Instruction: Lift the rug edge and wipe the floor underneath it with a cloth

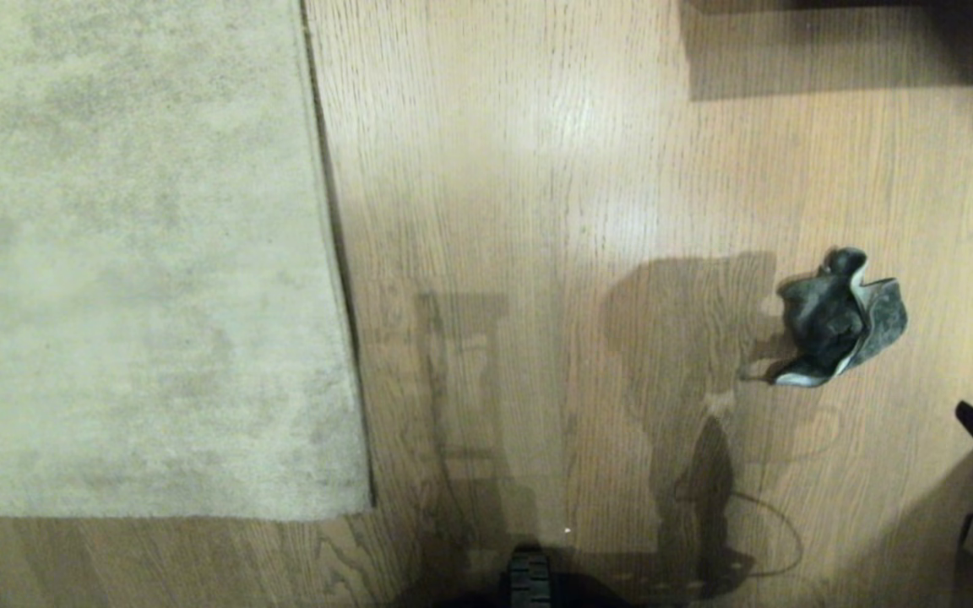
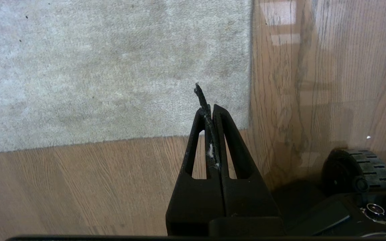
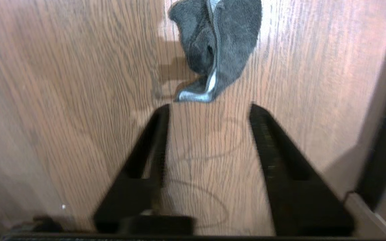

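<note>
The robot's right gripper hangs above the floor with its fingers parted and nothing between them, the crumpled cloth lying just beyond the fingertips. The left gripper is pressed closed, empty, over the rug's corner. Farther left, the rug edge lies flat on the planks, well apart from the cloth.

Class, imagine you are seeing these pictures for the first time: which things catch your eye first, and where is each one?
The crumpled dark grey-green cloth lies alone on the shiny light brown wood-plank floor, to the robot's right. The big pale grey-beige rug lies flat on the left, its corner near the robot. In the right wrist view, the right claw stands open just short of the cloth.
</note>
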Robot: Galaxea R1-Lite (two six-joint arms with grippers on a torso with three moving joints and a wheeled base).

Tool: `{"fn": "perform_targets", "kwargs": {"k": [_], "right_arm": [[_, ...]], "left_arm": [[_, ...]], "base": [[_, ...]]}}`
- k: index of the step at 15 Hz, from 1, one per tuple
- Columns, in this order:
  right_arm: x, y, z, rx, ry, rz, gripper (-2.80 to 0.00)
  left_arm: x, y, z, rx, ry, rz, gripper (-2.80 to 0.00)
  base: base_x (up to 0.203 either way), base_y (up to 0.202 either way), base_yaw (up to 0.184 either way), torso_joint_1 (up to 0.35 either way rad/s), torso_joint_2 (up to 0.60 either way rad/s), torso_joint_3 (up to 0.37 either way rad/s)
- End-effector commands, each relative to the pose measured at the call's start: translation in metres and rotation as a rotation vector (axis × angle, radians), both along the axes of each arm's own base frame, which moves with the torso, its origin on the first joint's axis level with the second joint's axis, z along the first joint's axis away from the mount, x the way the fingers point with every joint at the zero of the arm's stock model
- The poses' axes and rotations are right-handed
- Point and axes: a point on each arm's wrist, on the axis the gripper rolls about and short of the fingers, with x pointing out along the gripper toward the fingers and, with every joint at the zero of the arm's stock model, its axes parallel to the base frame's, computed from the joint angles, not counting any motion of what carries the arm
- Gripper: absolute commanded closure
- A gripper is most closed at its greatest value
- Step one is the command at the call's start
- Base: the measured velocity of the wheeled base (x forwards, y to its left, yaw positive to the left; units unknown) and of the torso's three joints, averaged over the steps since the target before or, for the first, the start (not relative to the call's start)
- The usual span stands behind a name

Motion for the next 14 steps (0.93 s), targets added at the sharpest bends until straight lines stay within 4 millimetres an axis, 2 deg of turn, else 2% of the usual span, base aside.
{"fn": "perform_targets", "kwargs": {"k": [1,10,14], "right_arm": [[-0.024,0.003,0.008,-0.016,-0.071,0.004,0.00],[-0.056,0.010,0.005,-0.053,-0.052,0.047,0.00],[-0.073,0.012,-0.006,-0.055,-0.065,0.069,0.00]], "left_arm": [[0.000,0.000,0.000,0.001,-0.001,0.000,0.00],[0.000,0.000,0.000,0.001,-0.001,0.000,0.00],[0.000,0.000,0.000,0.001,-0.001,0.000,0.00]], "base": [[0.000,0.000,0.000,0.000,0.00,0.000],[0.000,0.000,0.000,0.000,0.00,0.000],[0.000,0.000,0.000,0.000,0.00,0.000]]}}
